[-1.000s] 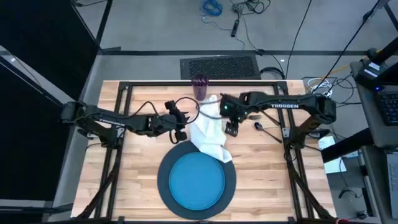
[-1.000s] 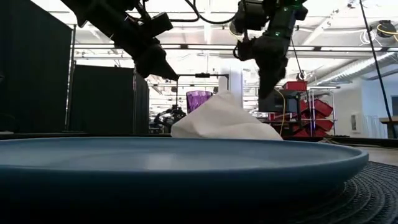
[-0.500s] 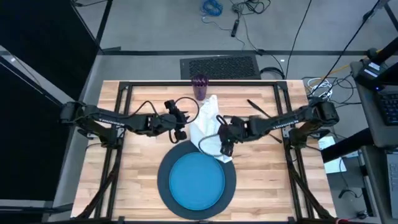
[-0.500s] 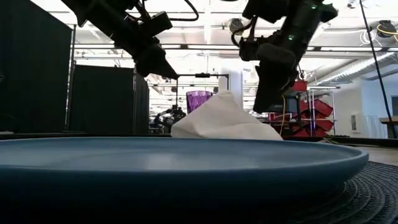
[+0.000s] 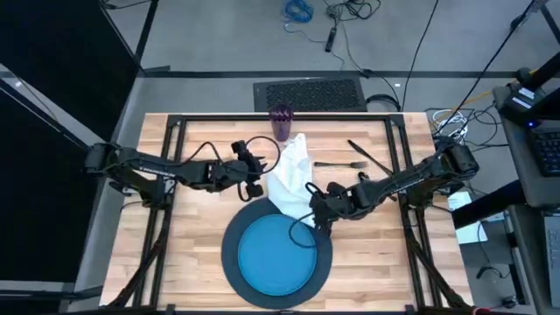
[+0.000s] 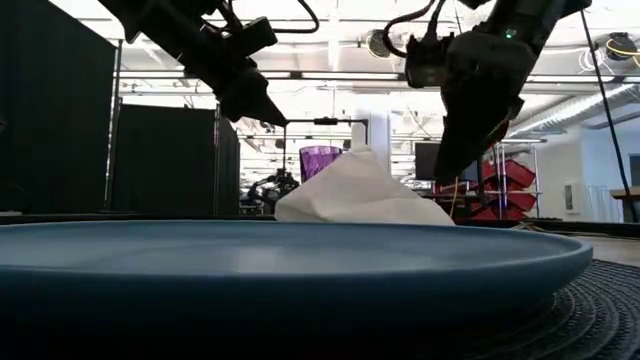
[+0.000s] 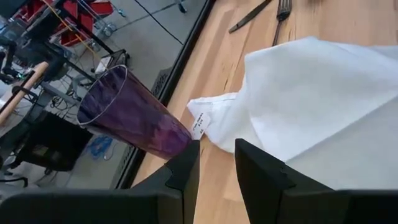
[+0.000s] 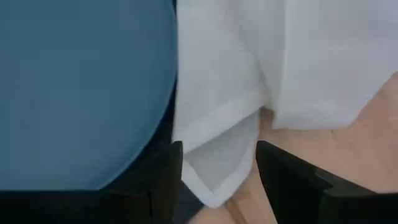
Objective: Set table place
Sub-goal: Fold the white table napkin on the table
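Napkin (image 5: 290, 179): white cloth lying crumpled on the table (image 5: 376, 254), one corner draping over the dark grey charger (image 5: 234, 229) beside the blue plate (image 5: 277, 256)
Right gripper (image 5: 316, 214): hovering over that napkin corner, fingers (image 8: 289, 177) spreading apart, gripping nothing
Left gripper (image 5: 256, 173): waiting beside the napkin, fingers slightly parted, empty
Purple cup (image 5: 281, 120): standing behind the napkin
Fork (image 5: 339, 164), knife (image 5: 367, 156): lying right of the napkin

No text can be read. A small white tag (image 7: 199, 124) on the napkin (image 7: 311, 106) carries marks, too tiny to read.
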Controlling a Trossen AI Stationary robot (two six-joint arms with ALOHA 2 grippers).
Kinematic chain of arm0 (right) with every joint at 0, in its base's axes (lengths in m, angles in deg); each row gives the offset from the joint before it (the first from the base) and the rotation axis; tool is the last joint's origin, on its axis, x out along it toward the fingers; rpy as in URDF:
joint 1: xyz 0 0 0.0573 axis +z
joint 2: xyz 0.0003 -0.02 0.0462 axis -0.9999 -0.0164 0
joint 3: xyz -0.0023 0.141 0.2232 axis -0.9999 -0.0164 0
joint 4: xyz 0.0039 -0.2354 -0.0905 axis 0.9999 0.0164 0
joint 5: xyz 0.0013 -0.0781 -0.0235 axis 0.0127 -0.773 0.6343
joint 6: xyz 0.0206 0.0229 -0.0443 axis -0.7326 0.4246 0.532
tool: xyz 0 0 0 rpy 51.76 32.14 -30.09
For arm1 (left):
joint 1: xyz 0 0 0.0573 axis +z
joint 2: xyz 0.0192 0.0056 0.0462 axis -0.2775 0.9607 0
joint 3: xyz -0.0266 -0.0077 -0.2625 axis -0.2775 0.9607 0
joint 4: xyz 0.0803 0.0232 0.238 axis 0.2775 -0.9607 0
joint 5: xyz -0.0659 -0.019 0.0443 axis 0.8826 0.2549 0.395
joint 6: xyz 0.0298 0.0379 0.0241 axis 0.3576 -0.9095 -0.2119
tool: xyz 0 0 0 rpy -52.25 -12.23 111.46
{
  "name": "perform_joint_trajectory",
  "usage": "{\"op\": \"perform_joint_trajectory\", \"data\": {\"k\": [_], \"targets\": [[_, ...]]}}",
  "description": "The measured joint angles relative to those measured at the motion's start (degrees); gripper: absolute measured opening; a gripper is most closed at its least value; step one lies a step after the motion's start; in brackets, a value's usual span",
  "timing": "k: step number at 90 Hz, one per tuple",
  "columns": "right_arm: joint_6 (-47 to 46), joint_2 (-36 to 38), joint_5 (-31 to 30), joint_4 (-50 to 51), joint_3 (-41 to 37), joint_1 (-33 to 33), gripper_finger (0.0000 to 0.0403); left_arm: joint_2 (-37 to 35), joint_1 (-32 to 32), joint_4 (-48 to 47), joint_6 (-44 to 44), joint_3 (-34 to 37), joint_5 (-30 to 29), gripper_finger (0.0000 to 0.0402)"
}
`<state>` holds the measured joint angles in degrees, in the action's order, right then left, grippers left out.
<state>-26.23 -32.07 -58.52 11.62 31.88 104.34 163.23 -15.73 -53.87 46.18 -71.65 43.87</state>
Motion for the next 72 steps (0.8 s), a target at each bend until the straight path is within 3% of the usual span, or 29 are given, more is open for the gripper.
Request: {"op": "perform_joint_trajectory", "data": {"k": [72], "targets": [[0.59,-6.8,-0.33,-8.58,0.0,-0.78,0.0177,0.02,-0.02,-0.46,0.02,0.0,0.09,0.0086]]}}
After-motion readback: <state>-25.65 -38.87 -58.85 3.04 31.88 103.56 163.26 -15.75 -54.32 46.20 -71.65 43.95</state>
